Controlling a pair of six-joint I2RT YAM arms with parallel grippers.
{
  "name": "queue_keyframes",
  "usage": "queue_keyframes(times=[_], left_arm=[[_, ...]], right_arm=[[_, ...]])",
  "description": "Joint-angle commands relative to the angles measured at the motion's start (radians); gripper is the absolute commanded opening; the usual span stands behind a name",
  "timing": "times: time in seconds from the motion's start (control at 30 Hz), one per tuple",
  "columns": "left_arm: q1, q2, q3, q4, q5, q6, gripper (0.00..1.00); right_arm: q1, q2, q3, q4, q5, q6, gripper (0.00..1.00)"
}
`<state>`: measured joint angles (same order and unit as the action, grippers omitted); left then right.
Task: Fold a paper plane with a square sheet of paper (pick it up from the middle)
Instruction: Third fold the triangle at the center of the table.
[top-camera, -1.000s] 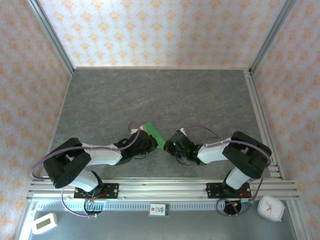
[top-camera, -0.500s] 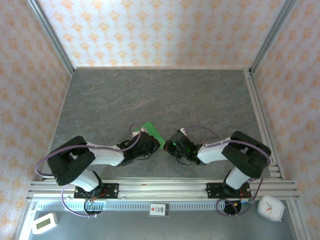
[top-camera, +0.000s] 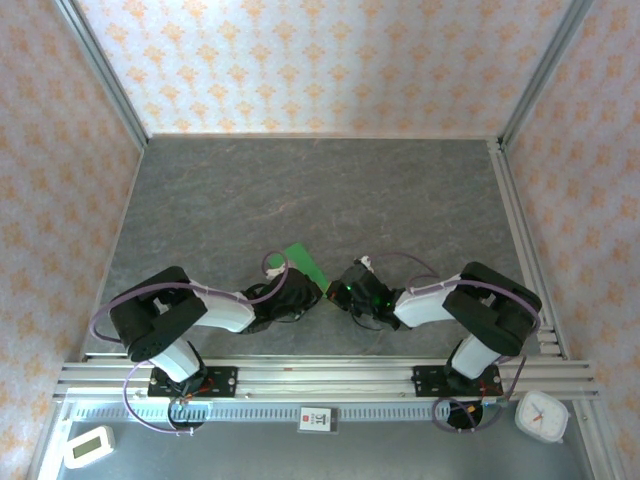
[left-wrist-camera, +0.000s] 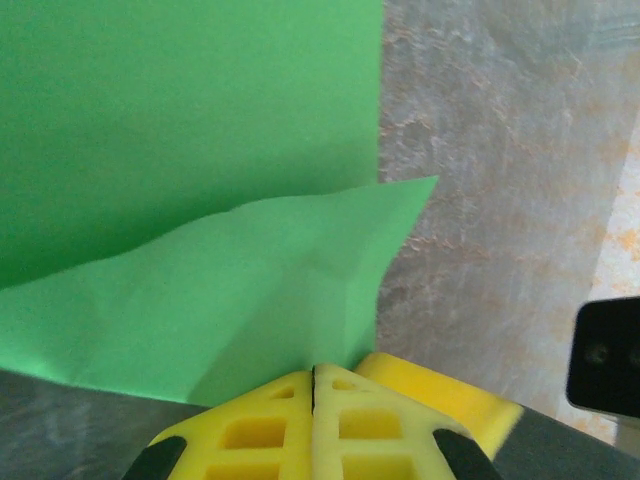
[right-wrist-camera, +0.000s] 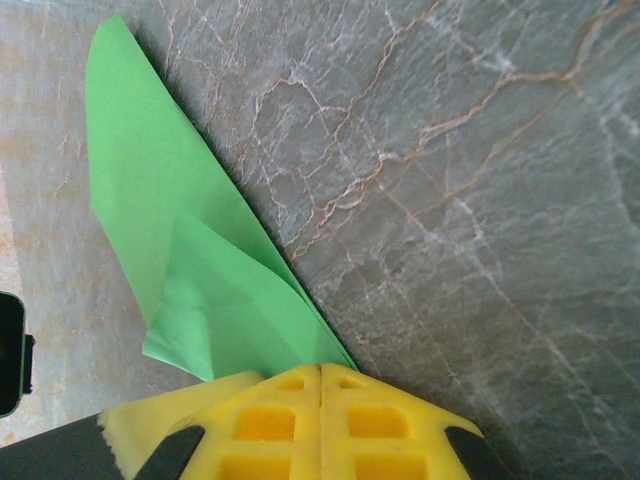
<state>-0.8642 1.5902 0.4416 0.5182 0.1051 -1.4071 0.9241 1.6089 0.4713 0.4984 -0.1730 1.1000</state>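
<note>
Wallpaper (top-camera: 300, 60) surrounds grey stone tabletop (top-camera: 300, 190); left gripper (left-wrist-camera: 314, 375) and right gripper (right-wrist-camera: 320, 372) pinch green paper (top-camera: 303, 261).

Open tabletop (top-camera: 320, 190) up to the far wall (top-camera: 320, 70); green paper (top-camera: 303, 262) between left arm (top-camera: 220, 312) and right arm (top-camera: 430, 305).

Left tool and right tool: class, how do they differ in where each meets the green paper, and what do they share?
The left tool meets a raised, creased flap of the green paper, which spreads wide beyond it; the right tool meets a narrow pointed end. From above, the left tool sits on the paper's left, the right tool on its right. Both have yellow fingertips, shut on the paper, over the grey table.
</note>
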Motion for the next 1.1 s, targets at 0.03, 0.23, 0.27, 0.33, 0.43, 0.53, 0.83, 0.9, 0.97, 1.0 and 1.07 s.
queue_keyframes(times=[0.03,0.23,0.27,0.33,0.43,0.53,0.83,0.9,0.97,1.0,1.07], left_arm=[[0.0,0.0,-0.007,-0.123,-0.084,-0.042,0.0],[0.045,-0.001,-0.022,-0.177,-0.081,-0.029,0.0],[0.054,-0.001,-0.025,-0.179,-0.079,-0.024,0.0],[0.074,-0.004,-0.033,-0.185,-0.074,-0.011,0.0],[0.099,-0.012,-0.044,-0.191,-0.067,0.002,0.0],[0.118,-0.033,-0.056,-0.205,-0.071,0.017,0.0],[0.204,-0.084,-0.117,-0.238,-0.085,0.062,0.0],[0.222,-0.088,-0.132,-0.237,-0.086,0.075,0.0],[0.243,-0.093,-0.147,-0.24,-0.089,0.087,0.0],[0.253,-0.095,-0.156,-0.239,-0.09,0.093,0.0],[0.273,-0.102,-0.168,-0.244,-0.093,0.108,0.0]], right_arm=[[0.006,0.086,-0.002,-0.146,-0.005,-0.002,0.0],[0.006,0.107,0.013,-0.188,-0.005,-0.029,0.0],[0.007,0.111,0.013,-0.193,-0.006,-0.03,0.0],[0.007,0.119,0.014,-0.198,-0.005,-0.031,0.0],[0.006,0.131,0.018,-0.205,-0.006,-0.033,0.0],[0.007,0.144,0.023,-0.211,-0.008,-0.034,0.0],[0.007,0.157,0.017,-0.214,-0.004,-0.029,0.0],[0.005,0.16,0.012,-0.21,-0.005,-0.025,0.0],[0.005,0.161,0.009,-0.208,-0.004,-0.022,0.0],[0.005,0.16,0.007,-0.207,-0.003,-0.02,0.0],[0.005,0.161,0.003,-0.205,-0.002,-0.019,0.0]])
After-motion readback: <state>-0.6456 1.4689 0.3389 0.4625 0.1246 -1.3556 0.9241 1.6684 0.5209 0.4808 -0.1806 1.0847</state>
